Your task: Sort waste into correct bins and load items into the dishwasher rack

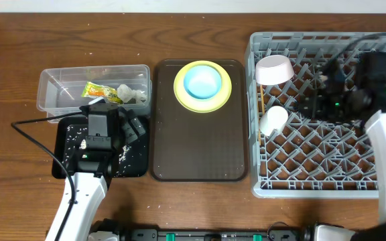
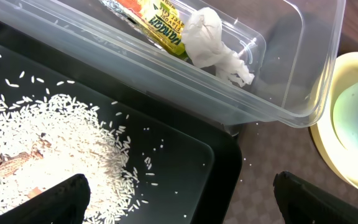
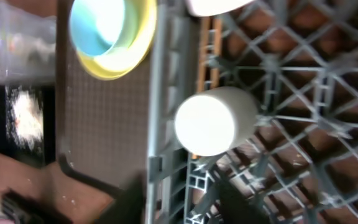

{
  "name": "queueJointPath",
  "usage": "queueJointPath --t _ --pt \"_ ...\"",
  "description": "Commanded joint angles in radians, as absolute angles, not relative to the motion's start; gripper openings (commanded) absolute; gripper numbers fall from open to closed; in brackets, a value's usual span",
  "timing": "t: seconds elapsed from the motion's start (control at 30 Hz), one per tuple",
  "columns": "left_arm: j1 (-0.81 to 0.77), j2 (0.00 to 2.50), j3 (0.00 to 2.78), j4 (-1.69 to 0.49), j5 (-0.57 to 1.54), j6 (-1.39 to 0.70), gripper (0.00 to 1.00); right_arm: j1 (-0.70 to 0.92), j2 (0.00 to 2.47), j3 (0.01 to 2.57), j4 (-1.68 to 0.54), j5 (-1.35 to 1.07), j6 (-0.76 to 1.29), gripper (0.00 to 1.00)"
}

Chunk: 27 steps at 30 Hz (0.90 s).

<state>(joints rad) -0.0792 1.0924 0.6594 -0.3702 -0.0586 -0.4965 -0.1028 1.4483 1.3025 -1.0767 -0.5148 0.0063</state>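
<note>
White cup stands leaning among the pegs at the left edge of the dishwasher rack, near the chopsticks. Its long axis slants, one round end turned up, tilted away from the brown tray; rim or base, cannot tell. My right hand is to the right of it, fingers partly apart, gripping nothing. Left hand is spread wide and empty over the rice in the black tray. Risk, as I judge it: the cup looks unseated, so a brush from my fingers on pulling away could tip it.
</note>
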Motion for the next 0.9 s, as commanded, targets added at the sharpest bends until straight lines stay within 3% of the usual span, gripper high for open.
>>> queueJointPath --t 0.0,0.3,0.87 --pt "-0.075 1.094 0.675 -0.374 -0.06 -0.491 0.97 -0.012 1.439 1.312 -1.08 -0.486 0.023 0.99" --pt "-0.075 1.094 0.675 -0.374 -0.06 -0.491 0.97 0.144 1.44 1.312 -1.108 -0.486 0.055 0.99" --pt "-0.075 1.094 0.675 -0.374 -0.06 -0.491 0.97 0.151 1.44 1.312 -1.108 -0.474 0.055 0.99"
